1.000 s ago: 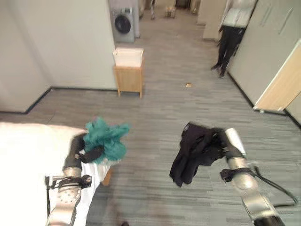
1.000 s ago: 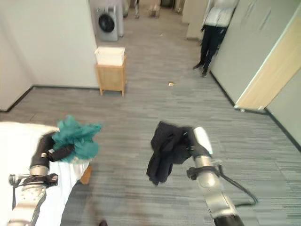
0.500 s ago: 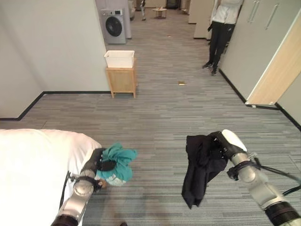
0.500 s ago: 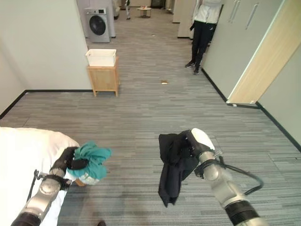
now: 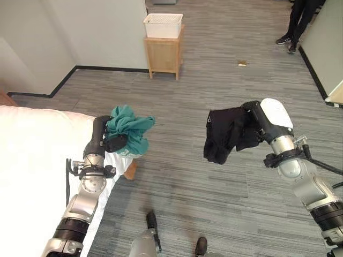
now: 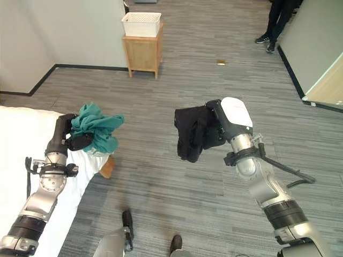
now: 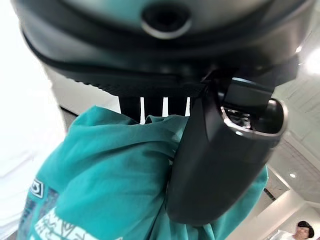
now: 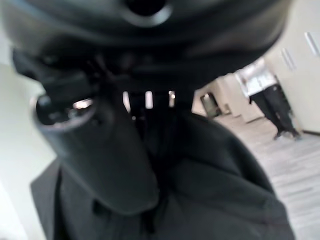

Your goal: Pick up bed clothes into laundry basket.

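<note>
A bunched teal garment (image 5: 130,132) hangs in my left hand (image 5: 101,138), whose fingers and thumb are curled round it beside the corner of the white bed (image 5: 32,160). In the left wrist view the teal cloth (image 7: 105,175) lies pressed under the thumb (image 7: 220,165). My right hand (image 5: 256,124) holds a crumpled black garment (image 5: 225,134) in the air over the grey floor, its fingers closed on it. The black cloth (image 8: 210,190) also fills the space past the right hand's thumb (image 8: 105,155). A white laundry basket (image 5: 163,24) rests on a small wooden stand (image 5: 163,54) far ahead by the wall.
A person's dark legs and shoes (image 5: 292,32) stand at the far right of the corridor. A small scrap (image 5: 242,63) lies on the floor beyond. White walls with a black skirting (image 5: 102,68) bound the left side. Grey plank floor stretches between me and the basket.
The camera has tilted down and shifted, so the basket now sits near the top edge. Both hands keep their garments; the right one has lifted the black garment, which now hangs shorter.
</note>
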Robot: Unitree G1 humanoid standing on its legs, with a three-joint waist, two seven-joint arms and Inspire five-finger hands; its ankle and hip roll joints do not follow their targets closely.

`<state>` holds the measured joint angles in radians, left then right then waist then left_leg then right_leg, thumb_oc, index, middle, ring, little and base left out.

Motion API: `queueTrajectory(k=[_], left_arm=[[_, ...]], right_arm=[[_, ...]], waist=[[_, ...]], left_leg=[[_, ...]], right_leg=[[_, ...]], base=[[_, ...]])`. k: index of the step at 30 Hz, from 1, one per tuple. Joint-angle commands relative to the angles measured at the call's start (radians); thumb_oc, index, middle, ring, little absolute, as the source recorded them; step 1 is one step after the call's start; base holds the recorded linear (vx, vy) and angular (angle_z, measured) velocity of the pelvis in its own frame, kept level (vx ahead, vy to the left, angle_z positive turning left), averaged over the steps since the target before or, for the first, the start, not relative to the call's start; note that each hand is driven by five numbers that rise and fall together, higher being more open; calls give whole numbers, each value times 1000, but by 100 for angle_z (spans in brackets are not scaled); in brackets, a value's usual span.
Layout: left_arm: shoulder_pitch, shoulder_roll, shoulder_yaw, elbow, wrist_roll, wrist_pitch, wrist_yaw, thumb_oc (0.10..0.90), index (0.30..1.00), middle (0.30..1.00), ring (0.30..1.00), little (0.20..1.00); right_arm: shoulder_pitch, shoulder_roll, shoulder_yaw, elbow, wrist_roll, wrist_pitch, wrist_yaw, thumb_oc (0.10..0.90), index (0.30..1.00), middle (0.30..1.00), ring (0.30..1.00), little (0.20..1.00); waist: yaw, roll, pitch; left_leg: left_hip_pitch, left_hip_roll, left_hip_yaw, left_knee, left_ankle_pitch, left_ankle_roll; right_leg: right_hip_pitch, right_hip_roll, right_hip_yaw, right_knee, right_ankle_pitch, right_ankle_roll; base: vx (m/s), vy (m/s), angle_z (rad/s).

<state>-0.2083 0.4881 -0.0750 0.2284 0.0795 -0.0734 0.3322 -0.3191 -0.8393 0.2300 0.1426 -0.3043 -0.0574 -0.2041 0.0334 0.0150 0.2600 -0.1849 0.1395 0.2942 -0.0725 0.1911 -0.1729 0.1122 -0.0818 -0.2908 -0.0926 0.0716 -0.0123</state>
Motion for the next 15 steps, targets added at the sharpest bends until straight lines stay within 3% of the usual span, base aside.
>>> queueTrajectory(k=[1,3,5,7,8,9,10,11,12,13,14,15], left_arm=[[19,75,66,-123,-6,-77,27,400,300,300,300,300],[30,87,66,-123,-32,-76,22,400,300,300,300,300],[54,97,73,-142,-36,-83,17,400,300,300,300,300],[71,109,87,-159,-34,-83,8,400,300,300,300,300],[73,116,75,-167,-33,-85,7,400,300,300,300,300],[68,118,70,-158,-33,-82,6,400,300,300,300,300],[67,119,69,-158,-33,-82,7,400,300,300,300,300],[54,127,52,-137,-29,-74,7,400,300,300,300,300],[54,141,46,-130,-14,-67,4,400,300,300,300,300],[57,152,48,-130,-10,-69,1,400,300,300,300,300],[60,162,48,-139,-9,-70,1,400,300,300,300,300],[60,168,50,-147,-9,-72,-3,400,300,300,300,300]], right_arm=[[-116,-8,-76,-90,-2,-58,-86,400,300,300,300,300],[-124,0,-66,-111,-6,-59,-82,400,300,300,300,300],[-136,11,-53,-127,-2,-65,-69,400,300,300,300,300],[-144,16,-39,-137,-2,-72,-56,400,300,300,300,300],[-153,35,-22,-140,-5,-76,-50,400,300,300,300,300],[-145,54,-18,-149,-9,-77,-44,400,300,300,300,300],[-143,55,-20,-150,-10,-77,-43,400,300,300,300,300],[-146,72,-3,-135,-25,-73,-42,400,300,300,300,300],[-157,109,16,-130,-42,-63,-38,400,300,300,300,300],[-168,120,27,-129,-49,-60,-39,400,300,300,300,300],[-181,133,37,-135,-57,-60,-34,400,300,300,300,300],[-187,138,41,-141,-56,-63,-33,400,300,300,300,300]], waist=[[28,-26,-80],[48,-33,-69],[76,-44,-71],[93,-49,-82],[112,-69,-97],[113,-89,-102],[117,-88,-106],[120,-111,-111],[115,-125,-110],[114,-124,-114],[108,-118,-112],[96,-110,-107]], left_leg=[[-121,-3,18,106,-83,66],[-168,33,-13,10,-32,60],[-194,52,-60,16,-5,50],[-178,49,-89,5,-7,55],[-189,46,-137,35,53,45],[-180,36,-139,52,54,53],[-184,40,-137,53,55,54],[-169,22,-132,63,37,76],[-120,-1,-106,73,-5,113],[-92,-10,-81,72,-33,141],[-54,-17,-64,60,-63,158],[-15,-18,-61,43,-77,165]], right_leg=[[165,33,62,23,-321,78],[212,27,96,45,-356,90],[250,10,135,46,-372,101],[266,-4,157,46,-375,117],[282,-36,184,82,-376,137],[270,-63,188,126,-341,148],[264,-62,193,127,-339,148],[251,-91,192,195,-252,176],[174,-153,180,352,-76,212],[123,-196,161,434,34,224],[78,-231,125,480,88,218],[24,-236,114,509,99,206]], base=[[438,132,-17],[579,189,-27],[621,224,-64],[594,248,-91],[707,287,-83],[707,289,-59],[498,182,-20],[587,284,-24],[739,416,-44],[593,414,-40],[458,343,-39],[304,207,-20]])
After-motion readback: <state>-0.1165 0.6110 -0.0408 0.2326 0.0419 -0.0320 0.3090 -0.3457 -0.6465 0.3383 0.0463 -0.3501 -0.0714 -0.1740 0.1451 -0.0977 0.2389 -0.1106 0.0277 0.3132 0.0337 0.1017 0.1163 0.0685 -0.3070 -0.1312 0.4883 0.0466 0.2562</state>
